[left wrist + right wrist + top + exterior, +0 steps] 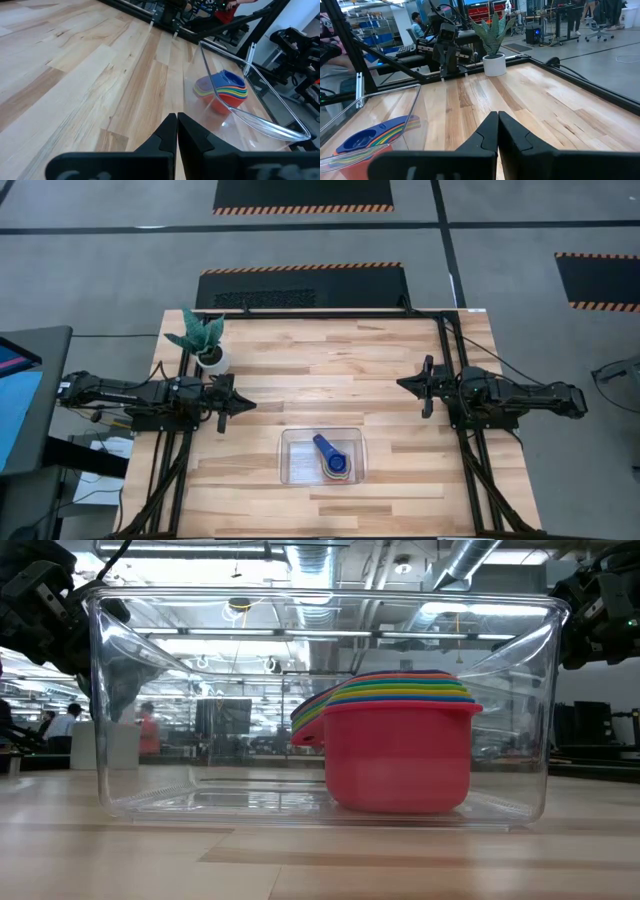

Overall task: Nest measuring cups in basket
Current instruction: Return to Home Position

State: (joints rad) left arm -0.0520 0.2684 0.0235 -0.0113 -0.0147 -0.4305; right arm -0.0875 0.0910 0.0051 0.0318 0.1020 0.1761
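Your main risk, I'd say, is a low arm sweep knocking the clear rectangular plastic basket, lower centre of the high view, and tipping its nested stack of coloured plastic measuring cups, navy on top. The left pincer, mid-left, and right pincer, mid-right, are both closed tight, empty, well apart from the basket.

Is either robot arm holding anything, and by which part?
Nothing is held. The left end effector and right end effector are shut on nothing; the nested coloured plastic measuring cups sit in the clear plastic rectangular basket.
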